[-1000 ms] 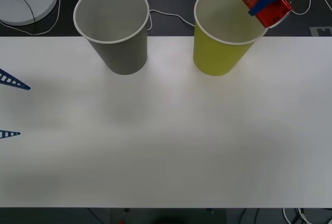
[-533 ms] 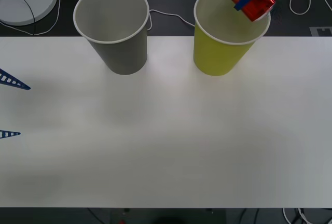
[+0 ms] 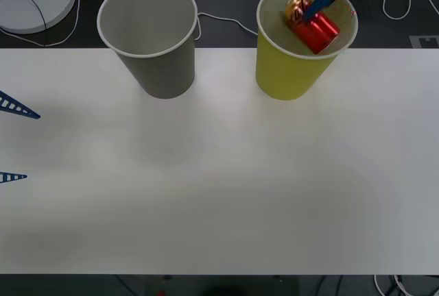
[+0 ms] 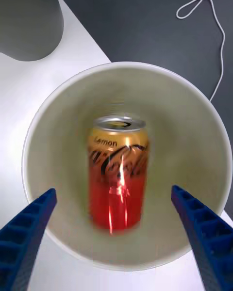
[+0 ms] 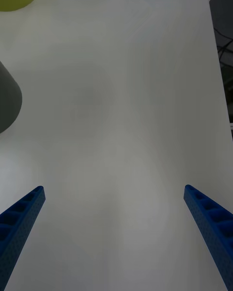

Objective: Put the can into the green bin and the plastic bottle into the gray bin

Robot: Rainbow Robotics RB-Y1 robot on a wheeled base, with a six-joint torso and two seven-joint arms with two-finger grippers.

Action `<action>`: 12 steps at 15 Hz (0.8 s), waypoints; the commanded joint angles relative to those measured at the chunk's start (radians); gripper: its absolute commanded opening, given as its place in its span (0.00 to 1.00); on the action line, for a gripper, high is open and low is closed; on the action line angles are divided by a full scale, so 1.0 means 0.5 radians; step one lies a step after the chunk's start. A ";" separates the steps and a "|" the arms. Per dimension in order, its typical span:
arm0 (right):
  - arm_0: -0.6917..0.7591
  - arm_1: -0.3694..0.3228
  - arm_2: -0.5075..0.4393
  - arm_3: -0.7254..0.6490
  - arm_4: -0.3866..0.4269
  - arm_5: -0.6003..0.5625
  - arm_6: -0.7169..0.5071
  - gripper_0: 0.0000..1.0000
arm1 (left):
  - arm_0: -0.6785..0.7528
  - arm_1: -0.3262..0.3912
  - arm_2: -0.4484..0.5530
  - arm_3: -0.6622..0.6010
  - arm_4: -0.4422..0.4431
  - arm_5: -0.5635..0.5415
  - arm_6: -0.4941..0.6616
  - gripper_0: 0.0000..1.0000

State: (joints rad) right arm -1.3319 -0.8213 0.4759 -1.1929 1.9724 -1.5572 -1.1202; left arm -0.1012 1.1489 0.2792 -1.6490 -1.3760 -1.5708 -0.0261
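Table [image 3: 219, 173] white, two bins standing on its far edge, well apart. Gray bin [image 3: 151, 35] on the robot's left, upright. Green bin [image 3: 291, 70] on the right, upright, with the can [image 3: 312, 25] inside its mouth, tilted, gold end toward the far-left wall. Right wrist view: can [image 4: 118, 172] sits within the rim, blurred, so probably falling; blue fingers [image 4: 199, 223] spread wide either side and touching nothing. Right gripper [image 3: 322, 1] hangs over the far rim of the green bin, jaws wide, released. Left gripper [image 3: 14, 142] parked at the left table edge, fingers wide over bare table. Bottle can't be seen anywhere.

Risks: can hits the wall hard and the light bin rocks or tips; a right finger clips the rim on the way out and drags the bin off the far edge. Can half looks about done; bottle half not started.
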 commanded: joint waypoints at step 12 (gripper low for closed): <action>0.412 -0.505 -0.243 -0.584 -0.607 -0.027 0.160 1.00 | 0.000 0.000 0.000 0.000 0.000 0.000 0.000 1.00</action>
State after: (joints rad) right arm -1.1592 -1.0596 0.3810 -1.4540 1.6853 -1.5707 -1.0504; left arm -0.1012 1.1489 0.2792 -1.6490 -1.3760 -1.5708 -0.0261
